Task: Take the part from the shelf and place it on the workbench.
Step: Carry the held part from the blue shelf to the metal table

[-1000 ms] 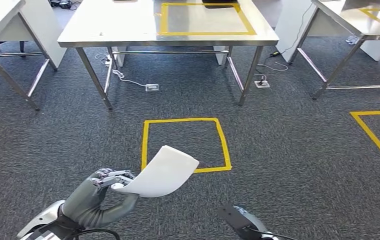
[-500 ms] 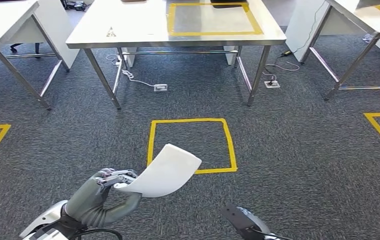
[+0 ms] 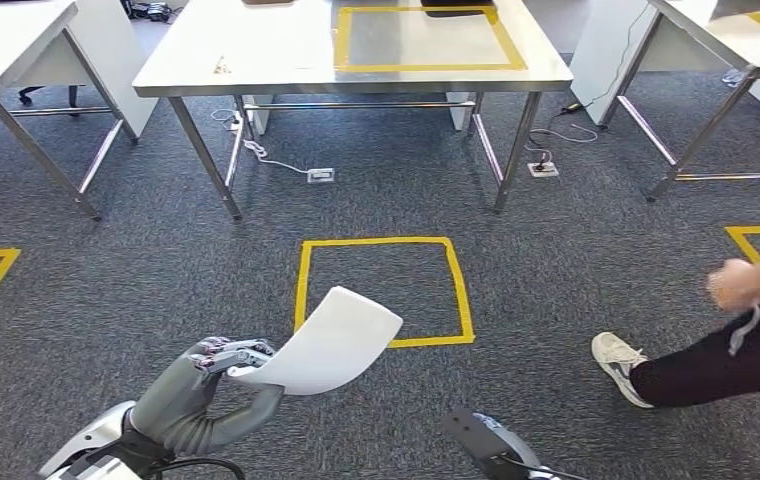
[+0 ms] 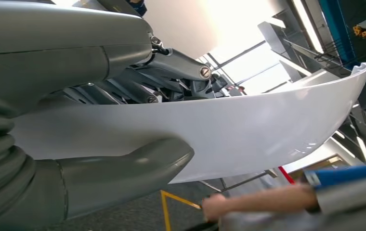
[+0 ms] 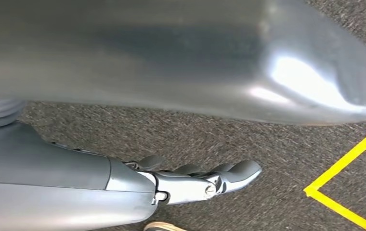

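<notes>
Head view: a grey carpet floor [image 3: 556, 290] marked with a yellow tape square [image 3: 384, 290] directly ahead, and parts of further yellow outlines at the far left and far right edges. Beyond the square stands a steel workbench [image 3: 256, 50], its top marked with a yellow tape rectangle [image 3: 426, 38]; a dark object sits at the rectangle's far edge, too cropped to identify. Similar steel tables flank it at left [image 3: 6, 40] and right [image 3: 726, 30], with open carpet between their legs. Cables and floor sockets [image 3: 321, 175] lie under the workbench. Open carpet separates the robot from the workbench. A person [image 3: 746, 340] enters from the right edge, one white shoe on the carpet, well apart from the tape square.

The left hand [image 3: 206, 390] grips a white curved panel [image 3: 331, 342] by its near edge, raised over the carpet short of the tape square. Left wrist view: the thumb [image 4: 123, 168] presses one face of the panel [image 4: 248, 125] and the darker fingers close on the other.

Right wrist view: the right hand [image 5: 195, 180] hangs above the carpet, fingers loosely extended side by side, holding nothing.
</notes>
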